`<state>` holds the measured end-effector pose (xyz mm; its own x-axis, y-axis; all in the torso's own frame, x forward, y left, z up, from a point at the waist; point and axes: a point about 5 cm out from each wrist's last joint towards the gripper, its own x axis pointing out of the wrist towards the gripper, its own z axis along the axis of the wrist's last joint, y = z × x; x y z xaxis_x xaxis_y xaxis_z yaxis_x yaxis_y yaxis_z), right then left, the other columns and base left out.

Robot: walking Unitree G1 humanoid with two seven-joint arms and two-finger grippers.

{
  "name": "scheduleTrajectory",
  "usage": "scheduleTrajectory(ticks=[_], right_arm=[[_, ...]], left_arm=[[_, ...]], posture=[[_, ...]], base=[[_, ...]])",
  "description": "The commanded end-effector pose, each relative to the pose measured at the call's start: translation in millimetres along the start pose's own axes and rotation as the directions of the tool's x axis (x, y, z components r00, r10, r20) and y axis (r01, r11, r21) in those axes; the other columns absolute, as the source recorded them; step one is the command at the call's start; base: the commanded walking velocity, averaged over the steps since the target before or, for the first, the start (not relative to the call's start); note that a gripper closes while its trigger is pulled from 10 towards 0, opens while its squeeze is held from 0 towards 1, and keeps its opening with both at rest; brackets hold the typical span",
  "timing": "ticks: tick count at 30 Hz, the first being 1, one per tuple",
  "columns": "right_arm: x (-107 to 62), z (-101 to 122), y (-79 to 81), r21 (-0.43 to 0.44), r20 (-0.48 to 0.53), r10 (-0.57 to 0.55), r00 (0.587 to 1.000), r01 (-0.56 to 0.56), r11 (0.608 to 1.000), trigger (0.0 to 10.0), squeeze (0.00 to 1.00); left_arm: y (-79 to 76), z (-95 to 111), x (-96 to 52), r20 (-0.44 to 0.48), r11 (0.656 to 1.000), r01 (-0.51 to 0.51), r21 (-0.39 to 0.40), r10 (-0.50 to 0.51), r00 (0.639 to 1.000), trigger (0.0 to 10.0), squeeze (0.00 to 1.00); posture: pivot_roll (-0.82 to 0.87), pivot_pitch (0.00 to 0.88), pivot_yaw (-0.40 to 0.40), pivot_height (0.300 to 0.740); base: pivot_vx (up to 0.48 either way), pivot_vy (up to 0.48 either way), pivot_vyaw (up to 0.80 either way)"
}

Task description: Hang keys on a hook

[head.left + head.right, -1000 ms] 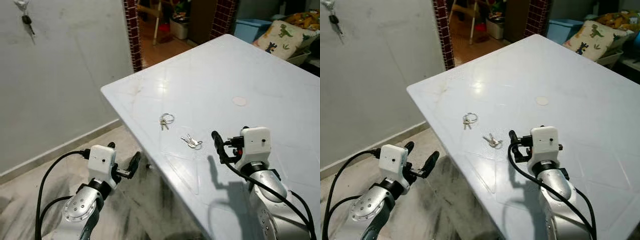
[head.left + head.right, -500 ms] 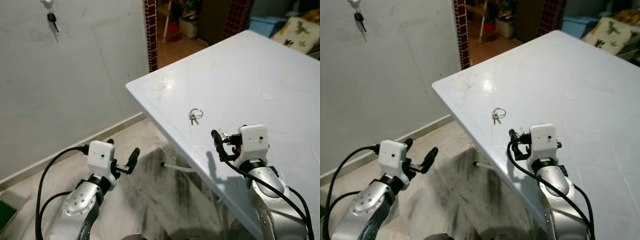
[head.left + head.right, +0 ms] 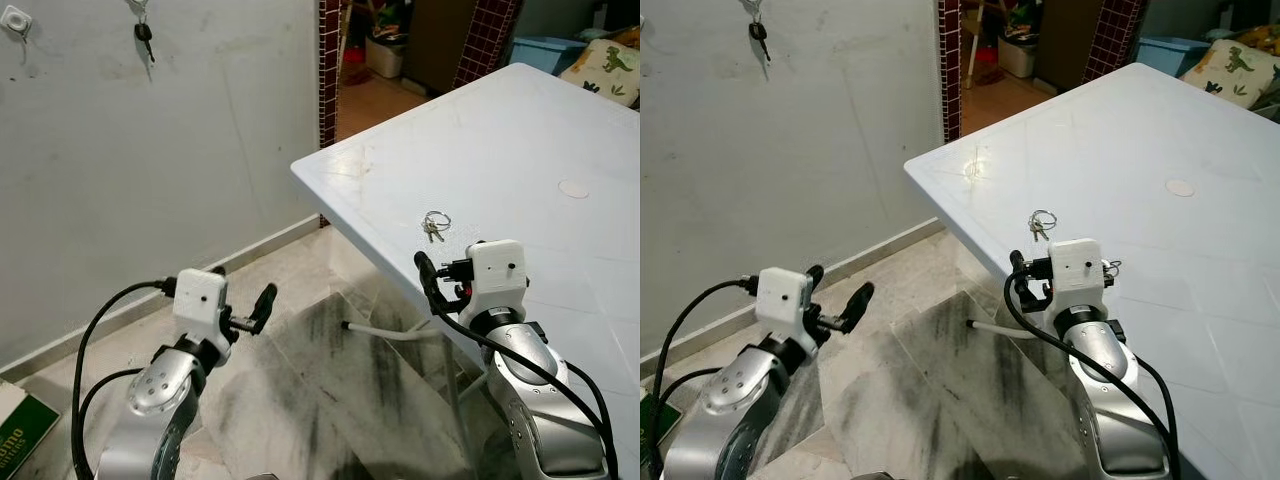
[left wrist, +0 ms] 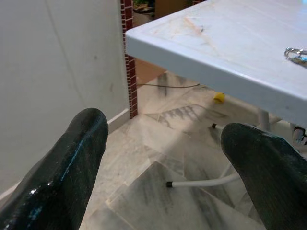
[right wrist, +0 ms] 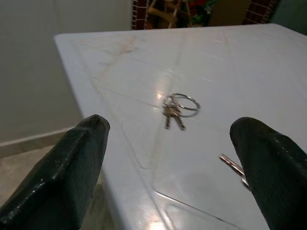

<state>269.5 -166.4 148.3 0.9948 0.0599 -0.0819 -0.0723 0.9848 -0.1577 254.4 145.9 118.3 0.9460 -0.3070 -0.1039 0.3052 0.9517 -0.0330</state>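
A ring of small keys lies on the white table near its left edge. My right gripper hovers just in front of that ring, open and holding nothing. In the right wrist view the key ring lies between the spread fingers, and part of a second key shows beside the other finger. My left gripper is open over the floor, off the table. On the wall at upper left a dark key hangs from a hook, and a white hook beside it is bare.
The grey wall runs along the left above a marble floor. A white table leg bar lies under the table edge. A brick-framed doorway opens behind the table. A blue bin and a dinosaur pillow sit far right.
The camera has swung left: the table slid right in view and the wall hooks came further in. The second key set is now behind my right gripper. Both grippers stay open.
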Motion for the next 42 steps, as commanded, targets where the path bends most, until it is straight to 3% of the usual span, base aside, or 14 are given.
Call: scheduleTrajectory(ticks=[1,29,42], right_arm=[[0.8,0.9,-2.5,-0.002,-0.006,-0.015,1.000,0.015,1.000,10.0,0.00],[1.9,-0.1,0.0,-0.005,-0.025,0.003,1.000,-0.003,1.000,10.0,0.00],[1.2,-1.9,3.6,0.001,-0.024,0.016,1.000,-0.016,1.000,10.0,0.00]], left_arm=[[0.9,-2.8,-0.5,-0.011,1.000,-0.001,-0.003,0.001,1.000,10.0,0.00],[2.4,-12.2,1.3,-0.055,0.999,-0.020,-0.045,0.018,0.998,10.0,0.00],[2.9,-10.5,1.3,-0.046,0.999,0.001,-0.045,-0.003,0.999,10.0,0.00]], posture=[[-0.03,0.104,0.036,0.740],[-0.04,0.120,0.026,0.740],[-0.03,0.122,0.032,0.740]], base=[[0.000,0.000,0.00],[0.000,0.000,-0.75],[0.000,0.000,0.00]])
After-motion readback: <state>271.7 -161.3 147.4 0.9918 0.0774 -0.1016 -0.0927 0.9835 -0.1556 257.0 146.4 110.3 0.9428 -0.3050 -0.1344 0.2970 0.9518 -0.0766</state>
